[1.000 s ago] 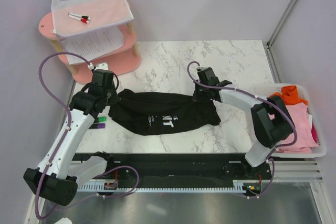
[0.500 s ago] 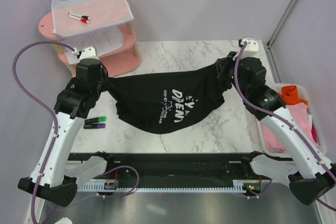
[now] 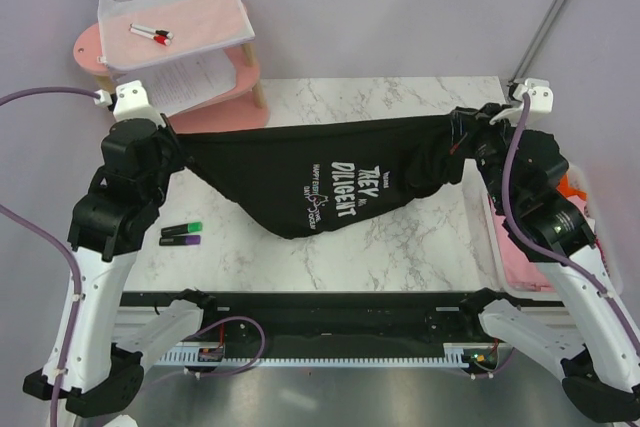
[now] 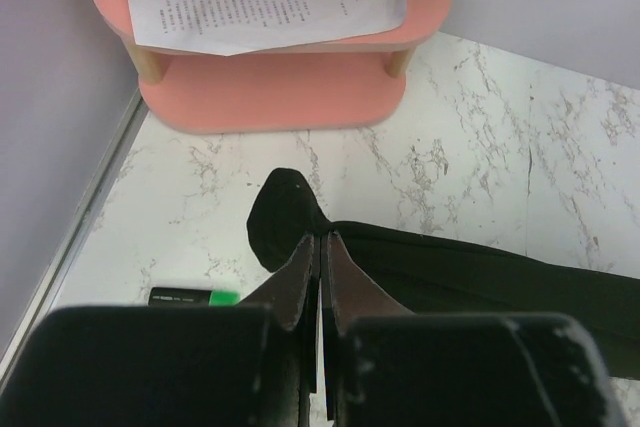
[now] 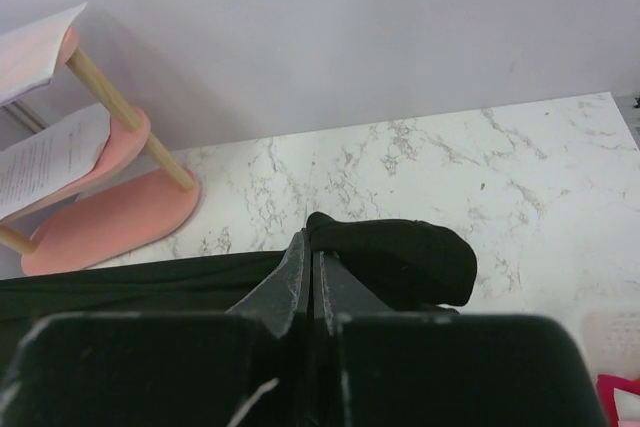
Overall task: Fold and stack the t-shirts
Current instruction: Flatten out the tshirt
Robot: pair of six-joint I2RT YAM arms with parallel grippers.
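A black t-shirt (image 3: 320,172) with white chest lettering hangs stretched above the marble table (image 3: 400,247), its middle sagging toward me. My left gripper (image 3: 180,140) is shut on the shirt's left end; in the left wrist view its fingers (image 4: 300,267) pinch the black cloth (image 4: 285,217). My right gripper (image 3: 462,132) is shut on the right end, where the right wrist view shows bunched black cloth (image 5: 400,257) at its tips (image 5: 313,247). Pink (image 3: 515,262) and orange (image 3: 573,187) t-shirts lie in a white basket at the right, mostly behind my right arm.
A pink three-tier shelf (image 3: 215,112) with printed paper sheets (image 3: 185,72) and two markers (image 3: 150,34) stands at the back left. A green marker (image 3: 181,230) and a purple marker (image 3: 181,241) lie on the table near my left arm. The basket rim (image 3: 490,212) borders the table's right side.
Both arms have risen and spread apart, lifting the black t-shirt off the table and pulling it wide. The lettering now faces up.
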